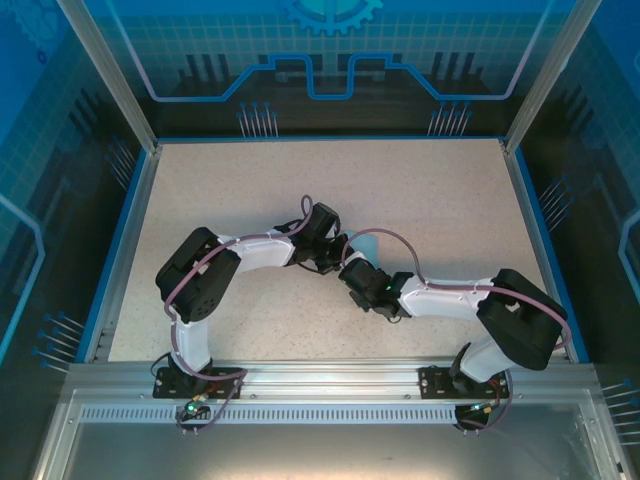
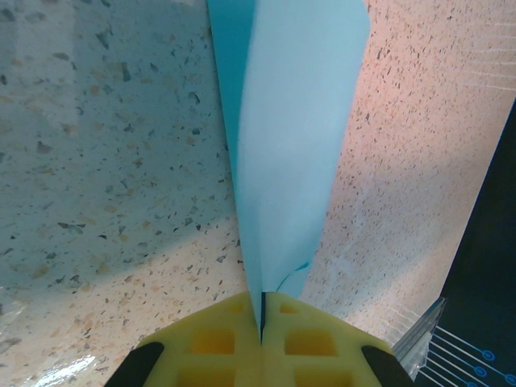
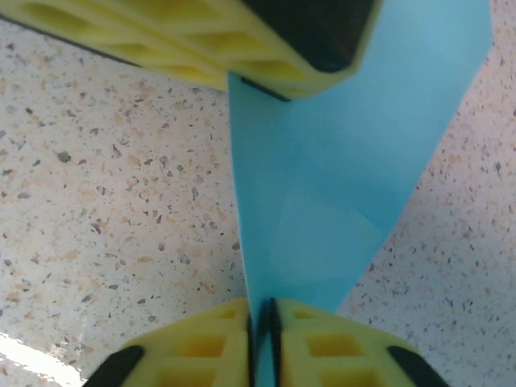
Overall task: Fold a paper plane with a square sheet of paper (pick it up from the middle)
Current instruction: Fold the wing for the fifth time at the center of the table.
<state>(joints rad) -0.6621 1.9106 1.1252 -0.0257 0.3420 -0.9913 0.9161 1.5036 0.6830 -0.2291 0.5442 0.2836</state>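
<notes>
bottom centre, the left gripper (image 2: 262,321) and right gripper (image 3: 261,313) each pinch one light-blue paper plane (image 2: 294,137). one speckled table (image 2: 105,177) lies behind.

From above, your left wrist (image 1: 318,232) and right wrist (image 1: 372,285) meet over mid-table and cover only part of what sits between their fingertips. In the left wrist view the paper plane (image 2: 290,145) runs off the top edge, so you cannot see its far end. Its near end vanishes into the left gripper (image 2: 262,316), itself cropped at the bottom. In the right wrist view the left gripper's fingers (image 3: 242,48) hide the paper's upper part, and the right gripper (image 3: 260,316) is cut off below.
</notes>
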